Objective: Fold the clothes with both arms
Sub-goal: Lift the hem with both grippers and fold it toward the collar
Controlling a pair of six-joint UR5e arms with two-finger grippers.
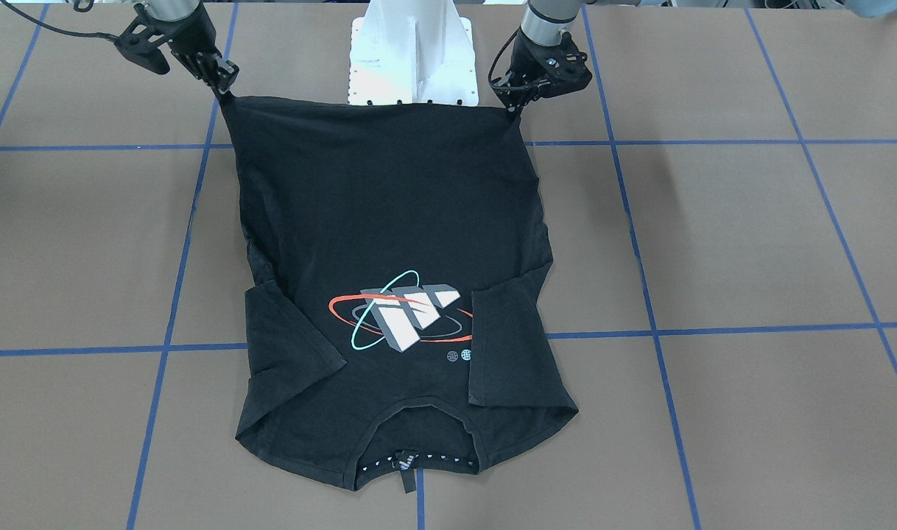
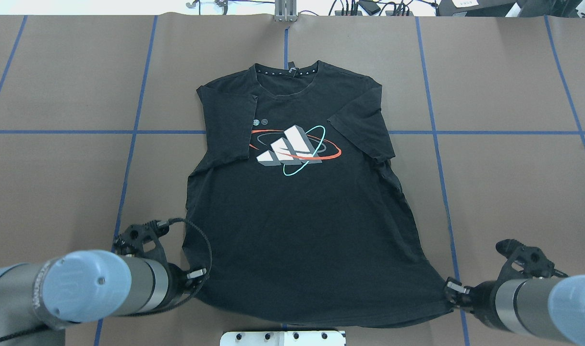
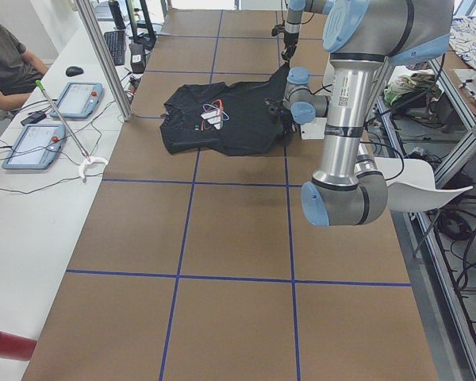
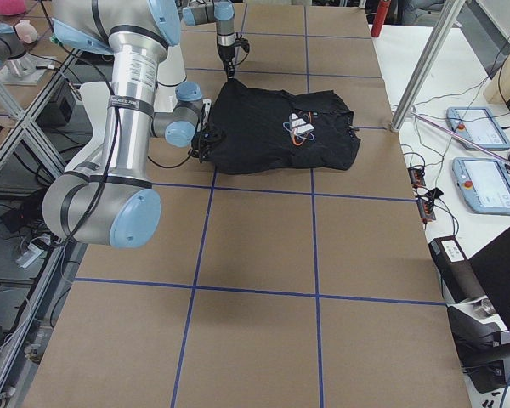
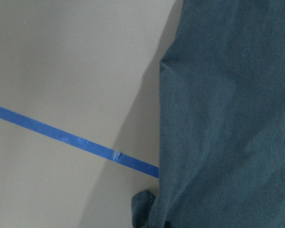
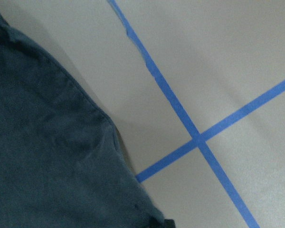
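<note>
The black T-shirt (image 1: 389,221) lies on the brown table, print side up, with its hem held up off it. Its orbit-ring logo (image 2: 292,149) faces up, the collar is at the far end from the robot, and both sleeves are folded inward. My left gripper (image 2: 199,274) is shut on the hem corner on the robot's left; it also shows in the front-facing view (image 1: 515,110). My right gripper (image 2: 450,287) is shut on the other hem corner, on the left of the front-facing view (image 1: 224,90). The hem runs taut between them. The wrist views show only shirt fabric (image 5: 228,118) (image 6: 47,156), tape and bare table.
The white base stand (image 1: 412,59) sits just behind the hem. Blue tape lines (image 2: 134,132) divide the table into squares. A side bench with tablets (image 3: 36,143), a metal post (image 3: 103,55) and a seated person (image 3: 4,55) borders the table's far edge.
</note>
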